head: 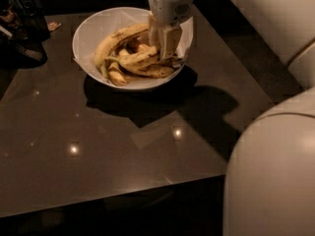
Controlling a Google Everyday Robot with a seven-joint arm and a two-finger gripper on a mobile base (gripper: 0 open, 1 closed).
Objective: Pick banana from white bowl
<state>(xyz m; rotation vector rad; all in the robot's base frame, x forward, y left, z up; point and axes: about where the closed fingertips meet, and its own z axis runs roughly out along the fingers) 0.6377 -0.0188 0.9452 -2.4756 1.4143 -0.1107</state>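
The white bowl (pixel 88 28) stands at the back of the dark table and holds several bananas. The banana (pixel 138 59) is gently curved and lies across the middle of the pile, with its greenish stem pointing left. A longer arched banana (pixel 115 41) lies behind it. My gripper (pixel 160 48) reaches straight down into the right side of the bowl. Its fingers (pixel 170 39) are closed on the right end of the banana. The banana still rests on the pile.
Dark objects (pixel 19 18) stand at the table's back left corner. The glossy table (pixel 123 146) stretches toward the front, with its edge near the bottom. My white arm and body (pixel 270 171) fill the right side of the view.
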